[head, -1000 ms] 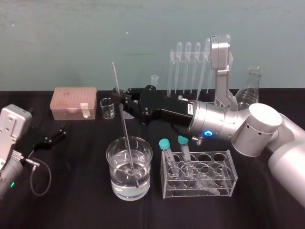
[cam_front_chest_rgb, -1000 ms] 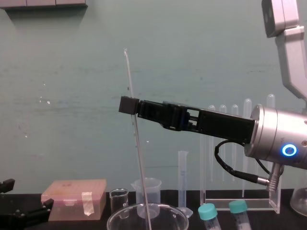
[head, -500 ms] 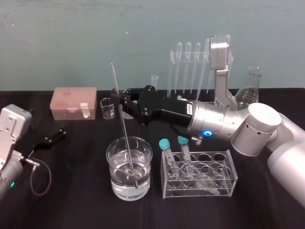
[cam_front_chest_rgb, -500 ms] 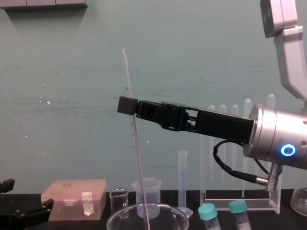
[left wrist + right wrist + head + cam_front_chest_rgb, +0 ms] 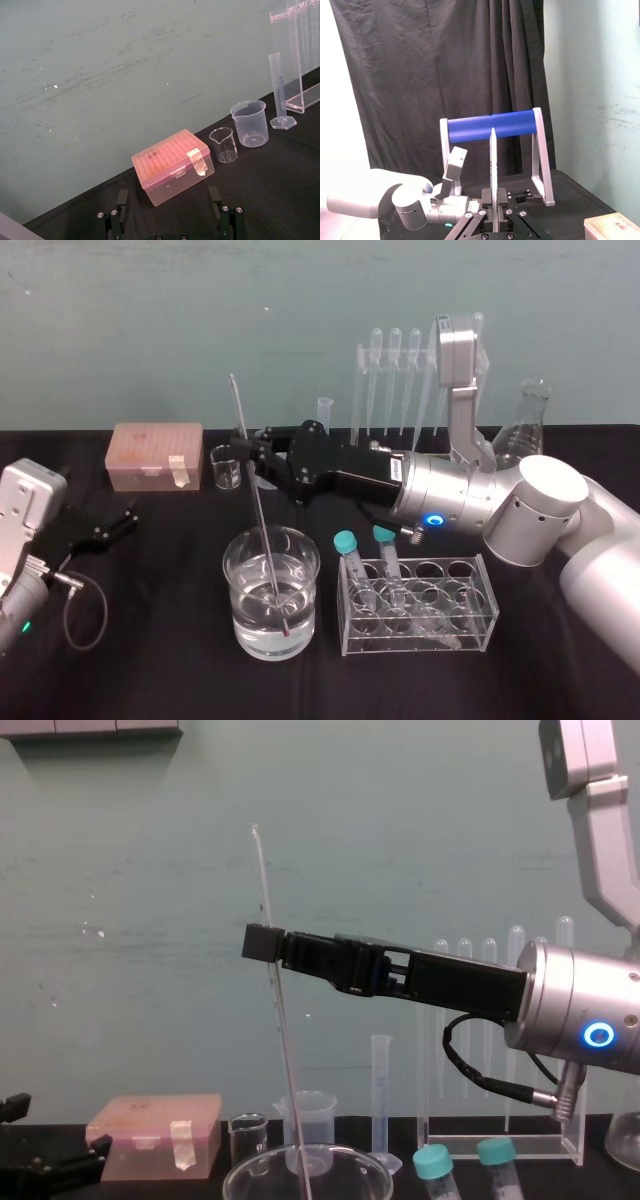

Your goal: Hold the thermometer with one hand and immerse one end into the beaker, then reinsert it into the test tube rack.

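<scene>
Black jaws: those of the right gripper point(image 5: 247, 447) are clamped on the thermometer point(image 5: 258, 508), above its middle.
Thermometer: a glass rod, tilted, with its top leaning toward 11 o'clock. Its reddish lower end is under the water, close to the beaker's floor.
Beaker point(image 5: 243, 612): wide glass, part filled, on the bench point(image 5: 150, 665) at 6 o'clock from the jaws.
Test tube rack point(image 5: 360, 390): a low acrylic frame holding two capped tubes, at 3 o'clock from the beaker and close by.
Left gripper point(image 5: 118, 520): parked at 9 o'clock, jaws spread and empty.
Done: the pickup and the dip, I'd say.
Left: lifting clear, carrying to the rack, threading a hole.
</scene>
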You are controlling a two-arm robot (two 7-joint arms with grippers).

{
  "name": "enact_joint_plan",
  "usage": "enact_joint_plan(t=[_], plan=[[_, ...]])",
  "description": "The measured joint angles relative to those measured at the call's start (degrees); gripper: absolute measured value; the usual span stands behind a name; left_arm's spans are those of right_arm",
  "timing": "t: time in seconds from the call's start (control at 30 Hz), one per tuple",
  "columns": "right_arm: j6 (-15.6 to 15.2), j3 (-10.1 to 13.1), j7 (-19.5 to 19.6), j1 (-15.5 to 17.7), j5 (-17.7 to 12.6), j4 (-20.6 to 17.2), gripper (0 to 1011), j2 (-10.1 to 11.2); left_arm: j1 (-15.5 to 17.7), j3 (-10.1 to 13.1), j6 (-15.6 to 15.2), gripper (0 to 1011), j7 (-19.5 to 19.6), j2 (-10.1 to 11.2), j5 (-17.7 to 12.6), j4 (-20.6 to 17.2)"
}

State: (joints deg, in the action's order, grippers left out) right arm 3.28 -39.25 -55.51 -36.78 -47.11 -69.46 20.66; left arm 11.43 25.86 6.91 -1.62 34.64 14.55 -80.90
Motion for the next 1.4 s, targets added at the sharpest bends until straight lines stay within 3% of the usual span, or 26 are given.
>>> enact_joint_plan(t=[1.4], plan=[[0.0, -0.3, -0.4, -0.5, 0.2, 0.1, 56, 0.0, 0.0, 0.0, 0.0, 1008, 0.0, 0.0, 0.0, 0.0]])
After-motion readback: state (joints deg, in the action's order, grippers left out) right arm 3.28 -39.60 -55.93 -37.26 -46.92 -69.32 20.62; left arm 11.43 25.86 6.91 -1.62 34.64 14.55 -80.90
